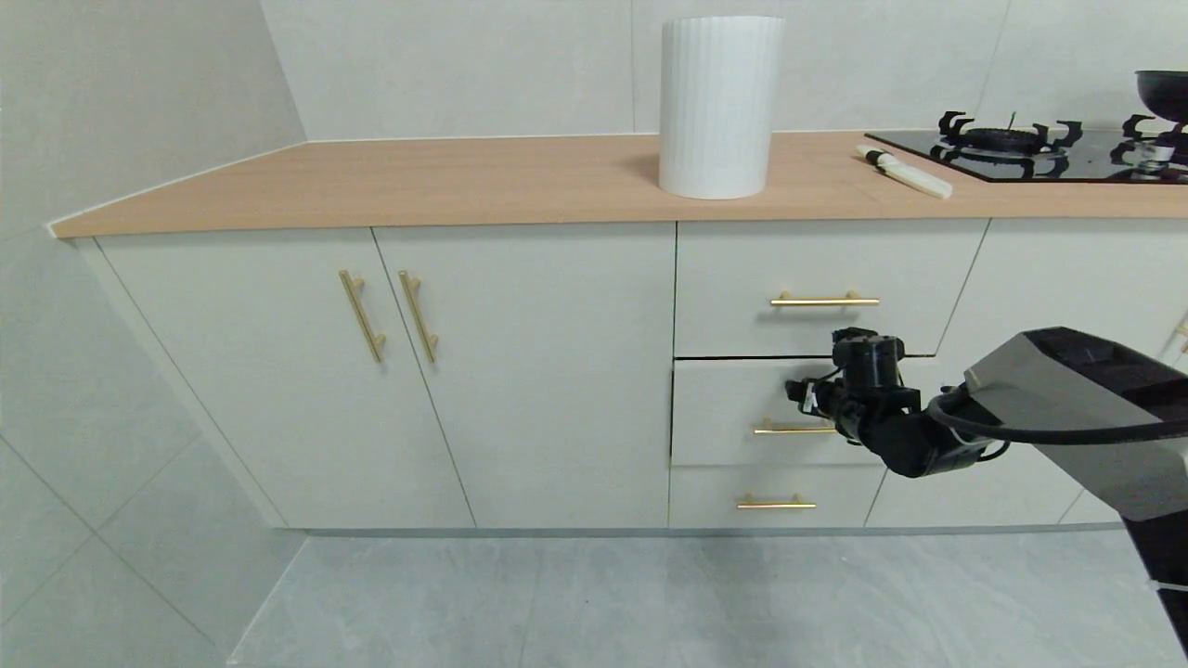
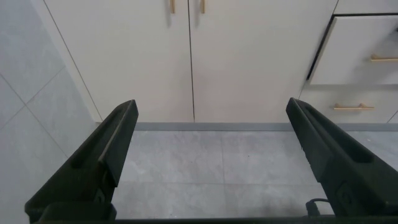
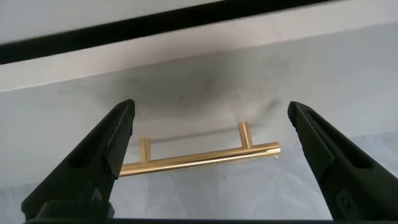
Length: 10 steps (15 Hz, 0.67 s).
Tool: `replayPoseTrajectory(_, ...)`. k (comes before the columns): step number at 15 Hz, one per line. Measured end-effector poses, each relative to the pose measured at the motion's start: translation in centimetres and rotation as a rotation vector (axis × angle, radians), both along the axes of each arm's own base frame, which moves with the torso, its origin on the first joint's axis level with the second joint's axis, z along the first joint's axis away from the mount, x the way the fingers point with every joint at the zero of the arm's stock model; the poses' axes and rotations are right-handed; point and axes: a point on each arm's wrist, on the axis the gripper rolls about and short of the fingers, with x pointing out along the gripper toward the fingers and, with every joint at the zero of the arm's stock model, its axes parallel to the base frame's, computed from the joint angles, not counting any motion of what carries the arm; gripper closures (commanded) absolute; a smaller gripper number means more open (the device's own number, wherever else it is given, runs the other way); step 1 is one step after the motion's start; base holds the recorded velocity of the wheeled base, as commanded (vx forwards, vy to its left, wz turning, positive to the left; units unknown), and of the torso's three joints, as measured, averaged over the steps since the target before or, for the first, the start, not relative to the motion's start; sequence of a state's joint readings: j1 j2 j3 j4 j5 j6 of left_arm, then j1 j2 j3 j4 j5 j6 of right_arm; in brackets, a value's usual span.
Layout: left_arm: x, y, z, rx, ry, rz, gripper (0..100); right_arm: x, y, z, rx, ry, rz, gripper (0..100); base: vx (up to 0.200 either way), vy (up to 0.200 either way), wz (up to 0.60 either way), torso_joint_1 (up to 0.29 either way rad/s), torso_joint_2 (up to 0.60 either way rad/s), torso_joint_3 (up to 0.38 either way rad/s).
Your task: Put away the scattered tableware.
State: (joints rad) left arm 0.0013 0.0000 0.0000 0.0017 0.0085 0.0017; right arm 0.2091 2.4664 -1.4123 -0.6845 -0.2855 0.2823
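— Spotting the right gripper [image 1: 800,390]?
— Hovering right in front of the middle drawer [image 1: 724,408], facing its gold handle [image 3: 199,158]. Spreading its fingers wide, framing that handle between them, gripping nothing.
— Touching the handle?
— Hard telling; sitting just short of it, by the look.
— And the drawer itself?
— Standing slightly ajar, showing a dark gap along its top edge.
— Finding the left gripper [image 2: 211,109]?
— Hanging low over the floor [image 2: 217,162], facing the cabinet doors [image 2: 186,56] left of the middle drawer. Also spreading its fingers, holding nothing.
— Seeing any tableware?
— Lying up on the counter [image 1: 418,181], above and to the right of the middle drawer: a pale utensil [image 1: 905,173], resting between a white ribbed canister [image 1: 719,107] and the stove [image 1: 1012,153], just beside the stove's edge.
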Motion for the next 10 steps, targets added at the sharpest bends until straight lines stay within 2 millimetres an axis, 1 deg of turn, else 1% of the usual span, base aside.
replayPoseTrajectory(4,0.0,0.0,0.0,0.0,0.0,0.0,0,0.9,-0.5,-0.5,0.021,-0.014,-0.023,0,0.0,0.0,0.0,0.0,0.0,0.0)
replayPoseTrajectory(10,0.0,0.0,0.0,0.0,0.0,0.0,0,2.1,-1.0,-0.6,0.049,-0.058,-0.054,0,0.0,0.0,0.0,0.0,0.0,0.0)
